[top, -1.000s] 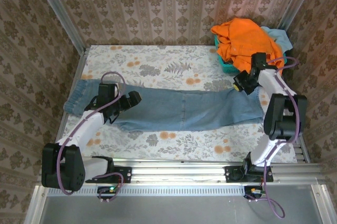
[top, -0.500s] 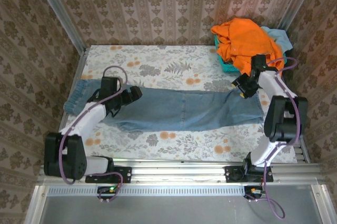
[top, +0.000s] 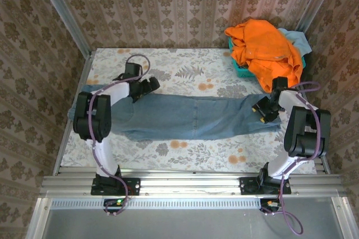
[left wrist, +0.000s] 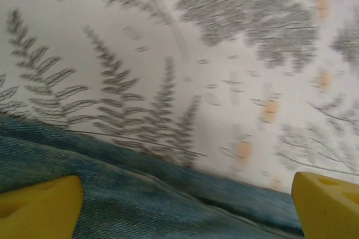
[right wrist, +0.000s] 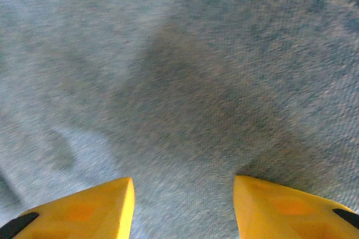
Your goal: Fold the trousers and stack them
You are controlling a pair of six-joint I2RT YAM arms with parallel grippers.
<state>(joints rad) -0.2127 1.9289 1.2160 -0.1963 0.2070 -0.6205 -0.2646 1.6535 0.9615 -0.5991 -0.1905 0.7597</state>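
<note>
Across the table [top: 185,68], which has a floral cover, the trousers [top: 196,116] lie flat in one long band. They run from the left edge almost to the right edge, about midway between near and far sides.

Left end: denim reaches the table's left border. The left arm [top: 92,116] rises over this part and crosses it.

Left fingers [top: 148,86]: at the far long edge of the trousers, over the left third of the garment. In the left wrist view the yellow tips [left wrist: 39,211] stand far apart at the two lower corners. Fingers are spread wide and nothing is held. The denim edge [left wrist: 168,200] runs between and below them, with the fern-print table cover [left wrist: 224,54] beyond it.

Middle: denim is flat with one faint crease, and nothing rests on it.

Right fingers [top: 263,109]: over the right end of the trousers, about midway between its far and near edges. In the right wrist view the yellow tips [right wrist: 84,208] are parted by a clear gap. Smooth denim [right wrist: 185,82] lies under them, not pinched, so they are released with nothing held. Whether the tips touch the cloth, cannot tell.

Far right corner: a teal basket [top: 242,70] holds a heaped orange garment [top: 263,45]. A turquoise cloth [top: 296,39] sits behind it, apart from the trousers.
</note>
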